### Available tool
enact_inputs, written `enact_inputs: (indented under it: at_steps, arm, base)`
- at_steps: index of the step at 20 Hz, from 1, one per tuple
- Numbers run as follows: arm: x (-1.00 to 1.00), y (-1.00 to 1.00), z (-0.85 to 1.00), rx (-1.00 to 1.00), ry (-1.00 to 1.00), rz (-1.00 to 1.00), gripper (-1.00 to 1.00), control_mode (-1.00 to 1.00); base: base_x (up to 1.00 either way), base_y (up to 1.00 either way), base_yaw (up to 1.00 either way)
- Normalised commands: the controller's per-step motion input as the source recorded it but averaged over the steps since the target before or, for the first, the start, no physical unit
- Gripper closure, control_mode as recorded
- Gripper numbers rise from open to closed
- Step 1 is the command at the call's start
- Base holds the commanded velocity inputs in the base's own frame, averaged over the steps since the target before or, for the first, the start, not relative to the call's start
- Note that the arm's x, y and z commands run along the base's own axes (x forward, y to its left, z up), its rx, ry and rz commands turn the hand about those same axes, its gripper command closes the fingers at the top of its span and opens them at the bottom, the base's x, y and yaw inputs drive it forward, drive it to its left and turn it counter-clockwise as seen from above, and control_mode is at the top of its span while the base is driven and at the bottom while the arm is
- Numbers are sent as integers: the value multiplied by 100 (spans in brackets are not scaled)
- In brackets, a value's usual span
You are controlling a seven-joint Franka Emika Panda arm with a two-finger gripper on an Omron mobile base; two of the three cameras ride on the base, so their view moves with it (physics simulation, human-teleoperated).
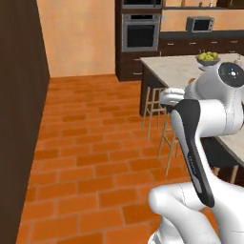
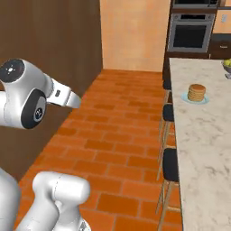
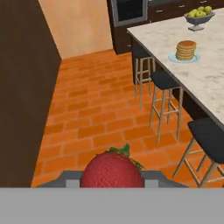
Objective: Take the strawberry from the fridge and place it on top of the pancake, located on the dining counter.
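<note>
Orange brick floor [image 3: 96,113] beyond: my tool [image 3: 112,180] pinches the strawberry [image 3: 112,169], probably light, soft, bruisable, across its widest flanks.

Glossy white rounded arm [image 1: 209,114], dark joint caps, black link panel.

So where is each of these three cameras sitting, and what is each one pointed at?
Left base view: behind the arm on its left, facing floor, counter and fruit bowl.
Right base view: behind on its right, facing floor, counter, pancake; arm at lower left.
Hand view: on the hand, facing stools and pancake; strawberry between the fingers.
All share the counter.
</note>
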Motion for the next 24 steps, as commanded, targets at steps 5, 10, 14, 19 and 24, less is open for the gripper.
enact_inputs:
  at_steps: [5, 10, 14, 19, 24]
  arm:
    - [0, 0, 0, 0, 0, 0, 100, 100]
    - [0, 0, 0, 0, 0, 0, 100, 100]
    - [0, 0, 0, 0, 0, 0, 100, 100]
    - [0, 0, 0, 0, 0, 0, 100, 100]
    - [0, 0, 0, 0, 0, 0, 100, 100]
  base:
    - [83, 51, -78]
    - [94, 63, -73]
    - [100, 73, -68]
    - [88, 94, -63]
    - [74, 100, -59]
